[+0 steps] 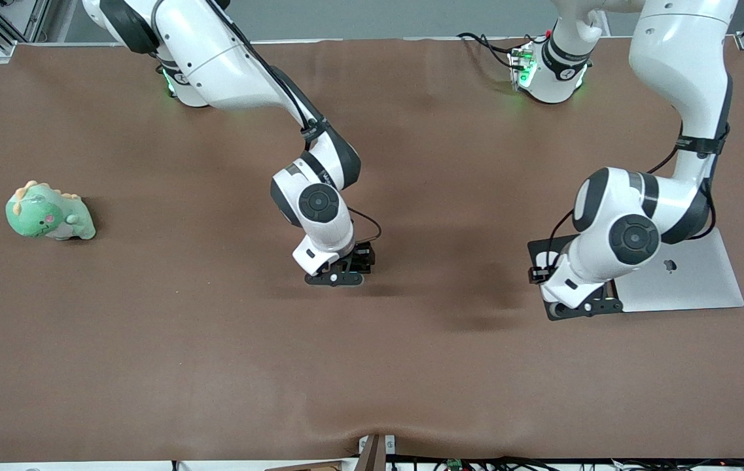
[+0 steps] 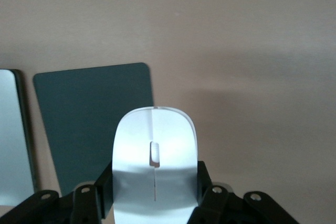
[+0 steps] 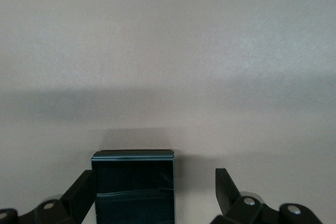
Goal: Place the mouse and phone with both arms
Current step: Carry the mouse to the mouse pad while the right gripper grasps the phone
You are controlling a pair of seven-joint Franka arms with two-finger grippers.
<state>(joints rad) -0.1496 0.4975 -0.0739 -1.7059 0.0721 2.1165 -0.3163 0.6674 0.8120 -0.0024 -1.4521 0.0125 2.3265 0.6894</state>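
Brown matting covered the wide table (image 1: 149,360), with a closed silver laptop (image 1: 686,278) toward the left arm's end as the landmark; a dark grey rectangular mat (image 2: 94,124) lay just beside the laptop, and a green plush dinosaur (image 1: 50,212) sat well apart from it toward the right arm's end. The left gripper (image 2: 155,198) hung over the mat's edge beside the laptop, its fingers (image 2: 210,195) clamped on the flanks of the small glossy white oval mouse (image 2: 155,156), which was clear of the table; the right gripper (image 3: 152,192) was low over bare table at mid-length, well apart from the laptop, its fingers (image 3: 228,187) spread wide with the small black glossy phone (image 3: 134,187) between them, one finger at its side, the other standing off; whether the phone rested on the table I could not tell. Judging by this, the placing step was in hand: the mouse wanted lowering onto the mat before release; the right arm wanted to close its fingers on the phone.
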